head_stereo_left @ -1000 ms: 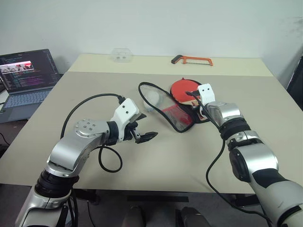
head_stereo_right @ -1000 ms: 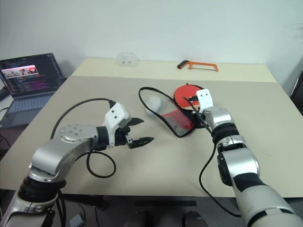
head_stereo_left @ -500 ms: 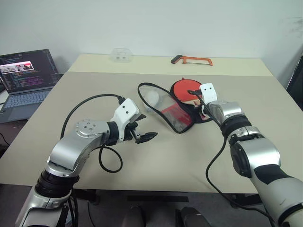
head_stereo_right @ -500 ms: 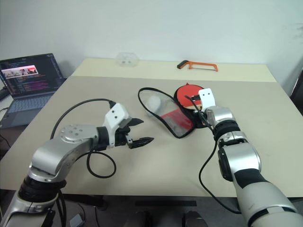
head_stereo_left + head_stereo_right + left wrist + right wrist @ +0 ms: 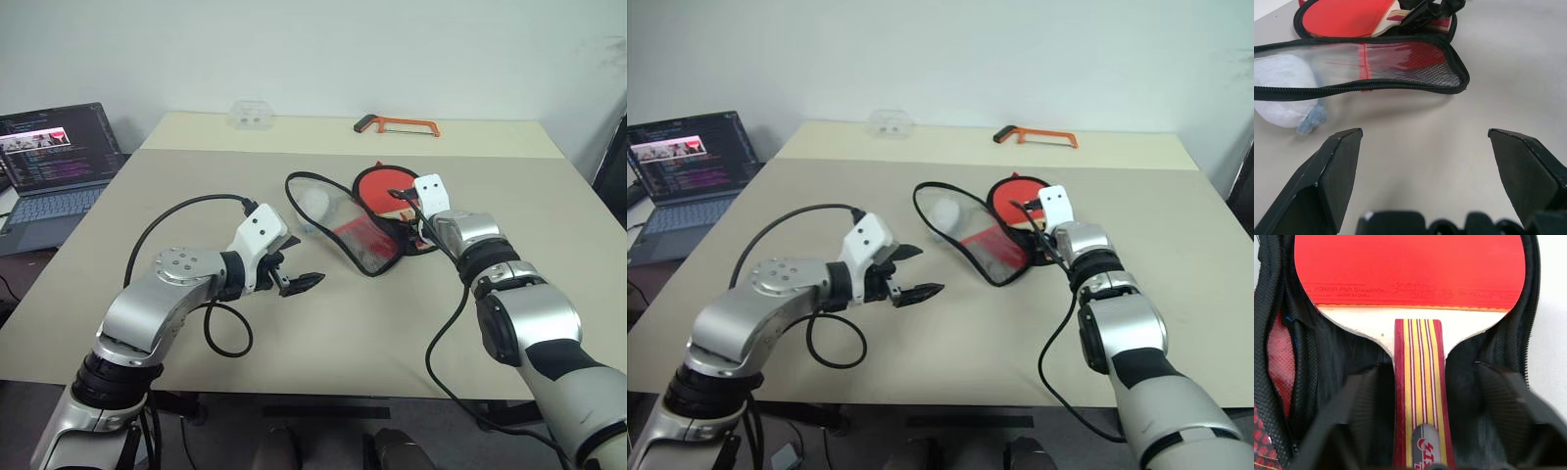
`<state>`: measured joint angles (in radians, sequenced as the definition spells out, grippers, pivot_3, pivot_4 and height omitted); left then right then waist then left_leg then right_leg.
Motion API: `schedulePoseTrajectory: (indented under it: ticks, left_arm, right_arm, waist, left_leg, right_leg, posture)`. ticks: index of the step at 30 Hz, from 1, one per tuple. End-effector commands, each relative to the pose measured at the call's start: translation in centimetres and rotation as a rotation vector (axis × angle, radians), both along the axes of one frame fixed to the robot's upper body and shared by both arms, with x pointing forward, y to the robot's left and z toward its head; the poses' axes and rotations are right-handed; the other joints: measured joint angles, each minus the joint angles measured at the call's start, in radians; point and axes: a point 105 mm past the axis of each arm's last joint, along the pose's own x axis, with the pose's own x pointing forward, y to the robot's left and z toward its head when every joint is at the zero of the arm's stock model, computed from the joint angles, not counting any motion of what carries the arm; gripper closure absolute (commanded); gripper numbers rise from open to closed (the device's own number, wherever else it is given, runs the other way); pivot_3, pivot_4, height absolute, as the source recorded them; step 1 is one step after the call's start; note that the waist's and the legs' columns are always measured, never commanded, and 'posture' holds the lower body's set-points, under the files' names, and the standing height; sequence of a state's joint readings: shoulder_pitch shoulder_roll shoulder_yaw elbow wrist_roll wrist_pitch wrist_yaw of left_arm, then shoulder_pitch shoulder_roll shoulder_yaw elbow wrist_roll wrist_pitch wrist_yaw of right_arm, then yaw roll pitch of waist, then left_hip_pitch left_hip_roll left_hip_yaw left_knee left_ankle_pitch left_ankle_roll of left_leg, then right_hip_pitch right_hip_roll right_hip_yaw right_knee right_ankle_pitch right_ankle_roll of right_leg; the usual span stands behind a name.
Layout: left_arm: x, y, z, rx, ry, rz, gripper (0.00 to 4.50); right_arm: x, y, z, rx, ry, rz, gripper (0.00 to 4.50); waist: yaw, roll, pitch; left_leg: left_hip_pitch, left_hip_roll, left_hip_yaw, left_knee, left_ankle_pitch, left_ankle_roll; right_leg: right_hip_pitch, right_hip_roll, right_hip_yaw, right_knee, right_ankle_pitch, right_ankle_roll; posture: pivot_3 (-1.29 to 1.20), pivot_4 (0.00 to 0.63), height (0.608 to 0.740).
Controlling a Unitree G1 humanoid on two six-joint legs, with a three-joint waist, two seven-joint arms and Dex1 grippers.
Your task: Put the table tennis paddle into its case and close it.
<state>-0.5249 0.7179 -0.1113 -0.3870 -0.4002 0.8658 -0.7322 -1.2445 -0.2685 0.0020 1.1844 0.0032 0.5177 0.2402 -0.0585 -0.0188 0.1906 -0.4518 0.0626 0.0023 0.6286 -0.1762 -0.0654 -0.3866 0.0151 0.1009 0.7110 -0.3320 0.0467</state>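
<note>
The table tennis paddle (image 5: 1410,269) lies red face up in the black half of the open case (image 5: 364,245), at the table's middle right. The case's red, mesh-pocketed flap (image 5: 1400,58) is folded out toward the left, its zipper edge undone. My right gripper (image 5: 1422,377) is open, with one finger on each side of the striped wooden handle (image 5: 1418,382) and a gap to each. My left gripper (image 5: 294,269) hovers open over bare table in front of the flap, holding nothing.
A whitish wad (image 5: 312,204) lies against the flap's left end. An orange hacksaw (image 5: 397,124) and a clear plastic box (image 5: 252,113) sit near the far edge. A laptop (image 5: 54,157) stands off the table's left side.
The paddle's handle end has settled lower into the case, and my right wrist has shifted slightly. The left arm has not moved.
</note>
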Motion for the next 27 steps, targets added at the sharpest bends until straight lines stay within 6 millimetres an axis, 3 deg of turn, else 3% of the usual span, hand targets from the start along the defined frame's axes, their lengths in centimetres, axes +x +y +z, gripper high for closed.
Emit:
schedulePoseTrajectory:
  ticks: [1,6,10,14,15,18,20,22,27]
  left_arm:
    - [0.1,0.3,1.1,0.004,-0.052,0.01,0.0]
    - [1.0,0.8,1.0,0.008,-0.063,0.053,0.0]
    - [2.3,1.1,0.6,0.035,-0.086,0.099,0.0]
    - [3.4,0.5,0.0,0.035,-0.09,0.102,0.0]
    - [3.7,0.3,-0.2,0.039,-0.092,0.102,0.18]
    - [4.3,-0.3,-0.7,0.054,-0.095,0.086,0.52]
    - [4.5,-1.0,-0.8,0.055,-0.093,0.066,1.28]
    - [5.0,-1.6,-0.9,0.052,-0.091,0.063,2.0]
    - [6.3,-2.3,-1.3,0.059,-0.077,0.084,3.8]
  right_arm:
    - [0.7,0.0,3.8,0.014,-0.093,0.019,0.01]
    - [0.3,0.0,8.1,0.063,-0.152,0.075,0.01]
    - [-1.8,-1.5,10.8,0.069,-0.205,0.123,0.01]
    - [-5.0,-5.0,11.1,0.09,-0.304,0.238,0.01]
    - [-5.8,-5.7,10.9,0.078,-0.334,0.286,0.0]
    - [-9.8,-5.8,9.2,0.055,-0.348,0.537,0.0]
    - [-13.4,-5.3,8.1,0.096,-0.32,0.727,0.0]
    - [-15.6,-5.1,8.0,0.164,-0.322,0.824,0.0]
    - [-17.1,-4.9,7.2,0.172,-0.328,0.849,0.0]
  waist:
    - [0.0,0.0,0.0]
    - [0.001,0.0,0.0]
    - [0.008,0.0,0.0]
    - [0.028,-0.002,-0.001]
    - [0.03,-0.002,-0.001]
    - [0.032,-0.002,-0.001]
    - [0.029,-0.001,-0.001]
    - [0.019,-0.001,-0.001]
    - [0.001,-0.002,-0.001]
  left_leg:
    - [0.0,0.0,0.0,0.0,0.0,0.0]
    - [0.0,0.0,0.0,0.0,0.0,0.0]
    - [0.0,0.0,0.0,0.0,0.0,0.0]
    - [0.0,0.0,-0.001,0.0,0.0,0.0]
    - [0.0,-0.001,-0.001,0.0,0.0,0.0]
    - [0.0,-0.001,0.0,0.001,0.0,0.0]
    - [0.0,-0.001,0.0,0.0,0.0,0.0]
    - [0.0,0.0,-0.001,0.0,0.0,0.0]
    - [0.004,-0.001,-0.002,0.002,0.001,0.001]
  right_leg:
    - [0.0,0.0,0.0,0.0,0.0,0.0]
    - [0.0,0.0,0.0,0.001,0.0,0.0]
    - [-0.001,0.0,-0.001,0.001,0.0,0.0]
    - [0.001,0.0,-0.002,-0.001,-0.001,0.0]
    - [0.001,0.0,-0.002,-0.002,-0.001,0.0]
    - [0.002,0.0,-0.001,-0.003,-0.001,0.0]
    - [0.002,0.0,-0.001,-0.003,-0.001,0.0]
    - [0.002,0.001,-0.001,-0.003,-0.001,0.0]
    - [0.006,0.001,-0.001,0.002,-0.001,0.0]
  posture:
    - [0.0,0.15,0.74]
    - [0.0,0.15,0.74]
    - [0.0,0.15,0.74]
    - [0.0,0.15,0.74]
    - [0.0,0.15,0.74]
    - [0.0,0.15,0.74]
    - [0.0,0.15,0.74]
    - [0.0,0.15,0.74]
    - [0.0,0.15,0.74]
